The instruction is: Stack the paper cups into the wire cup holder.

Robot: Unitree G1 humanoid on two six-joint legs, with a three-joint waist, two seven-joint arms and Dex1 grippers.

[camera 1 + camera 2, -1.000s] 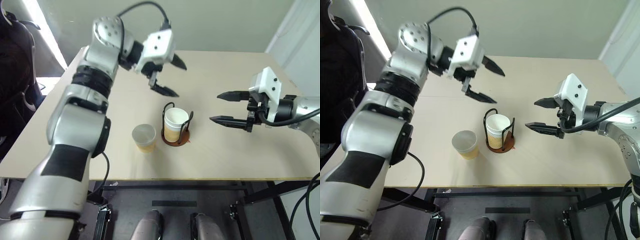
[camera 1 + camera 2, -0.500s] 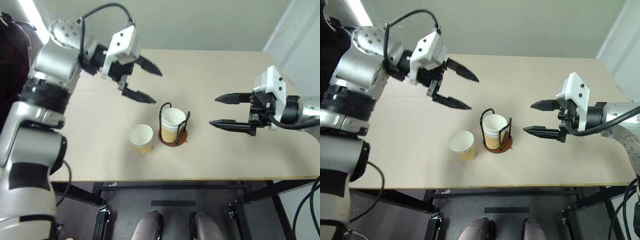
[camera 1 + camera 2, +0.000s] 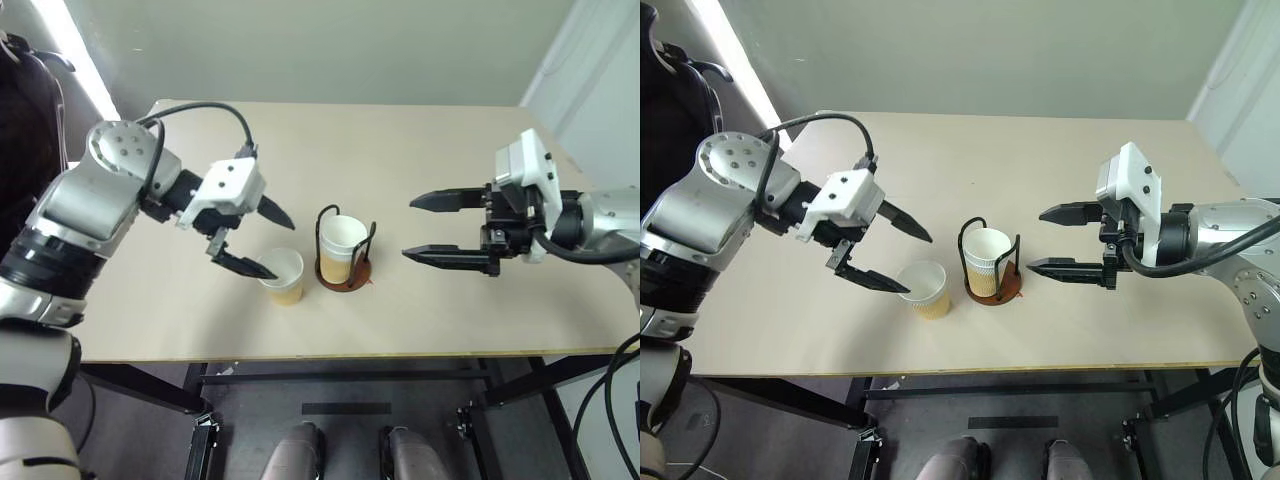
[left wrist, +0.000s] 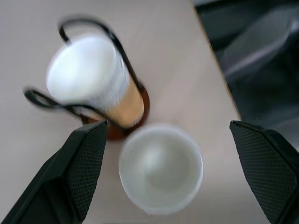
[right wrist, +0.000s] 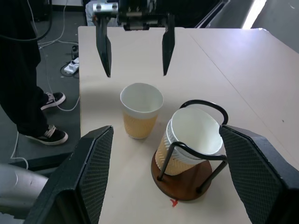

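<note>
Counting cups, head views: one loose paper cup (image 3: 284, 275) stands lower centre on the bench (image 3: 420, 160); nested cups (image 3: 343, 244) sit in the wire cup holder (image 3: 343, 268) just right of it. How many are nested, I cannot tell.
Shapes: tapered paper, white rims, tan lower sides; round reddish-brown base, two black wire loops.
Left hand (image 3: 262, 241): released, fingers spread, left of centre, one tip close over the loose cup's rim.
Right hand (image 3: 420, 228): released, empty, right of the holder, well apart from it.
Left wrist view: loose cup (image 4: 160, 167) between the fingers, touching neither; holder (image 4: 93, 84) beside it.
Right wrist view: loose cup (image 5: 141, 110), holder (image 5: 189, 149), a person's legs and shoes (image 5: 44, 119) on the floor beside the bench.
</note>
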